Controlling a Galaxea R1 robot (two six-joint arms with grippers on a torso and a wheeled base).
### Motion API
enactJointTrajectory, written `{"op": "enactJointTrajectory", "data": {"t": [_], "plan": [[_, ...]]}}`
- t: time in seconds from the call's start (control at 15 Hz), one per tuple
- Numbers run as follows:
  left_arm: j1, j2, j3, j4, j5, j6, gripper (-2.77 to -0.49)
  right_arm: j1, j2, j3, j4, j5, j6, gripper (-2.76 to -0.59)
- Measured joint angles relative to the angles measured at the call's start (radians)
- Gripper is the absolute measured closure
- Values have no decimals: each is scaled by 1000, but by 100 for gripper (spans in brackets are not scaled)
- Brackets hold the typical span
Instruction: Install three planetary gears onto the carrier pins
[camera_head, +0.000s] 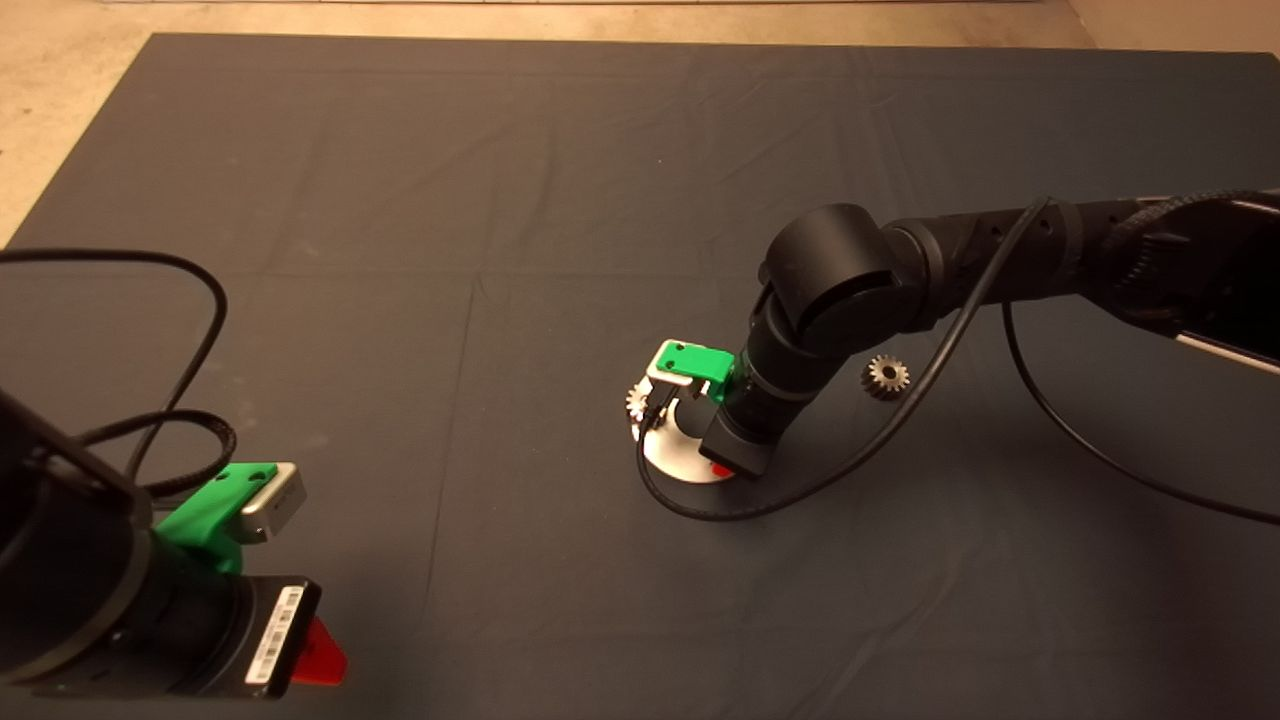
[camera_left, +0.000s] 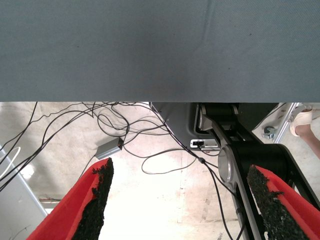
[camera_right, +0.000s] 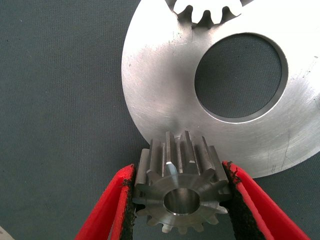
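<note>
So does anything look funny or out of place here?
Not really. One gear lies alone on the mat, waiting. The right gripper holds another gear above the disc, where one more already sits.

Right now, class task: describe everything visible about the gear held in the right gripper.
The held gear is a small spur gear of silvery, machined-looking metal, with straight teeth all round and a round centre hole through a flat, bright face. It is clamped between the black pads of the right gripper, one pad on each side of its teeth. It hangs at the edge of the flat silver carrier disc, by the disc's large centre hole; whether it touches the disc cannot be told. Another gear sits at the disc's far rim.
</note>
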Motion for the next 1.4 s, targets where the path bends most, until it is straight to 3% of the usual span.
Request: {"op": "enactJointTrajectory", "data": {"t": [1.4], "plan": [[6, 0, 0, -2, 0, 0, -189, 1, -5, 0, 0, 4, 0, -112]]}}
